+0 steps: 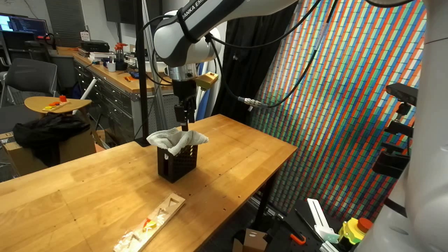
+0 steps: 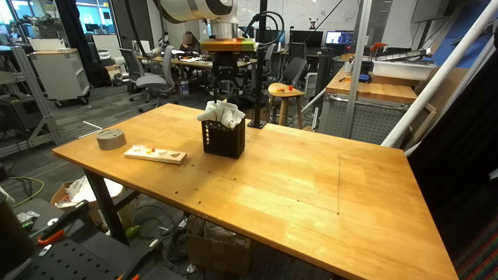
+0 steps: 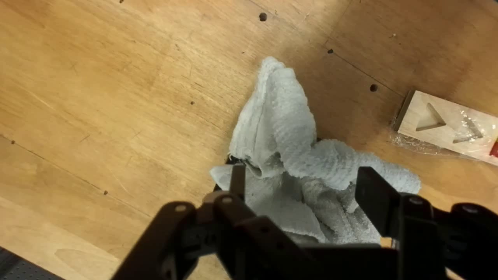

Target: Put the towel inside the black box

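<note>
- Expect a light, soft, unbreakable towel, heaped over the black box.
- Better to pinch a thick middle fold, using the wide, unloaded pincer.

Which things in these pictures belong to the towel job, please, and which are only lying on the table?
For the job:
light gray towel
black perforated box
open gripper

Just lying about:
tape roll
wooden shape-puzzle board

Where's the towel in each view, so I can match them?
In an exterior view: towel, left of and slightly below centre.
In an exterior view: towel, just left of and above centre.
Wrist view: towel, around and right of centre.
Shared landmark: the wooden board with cutouts.
</note>
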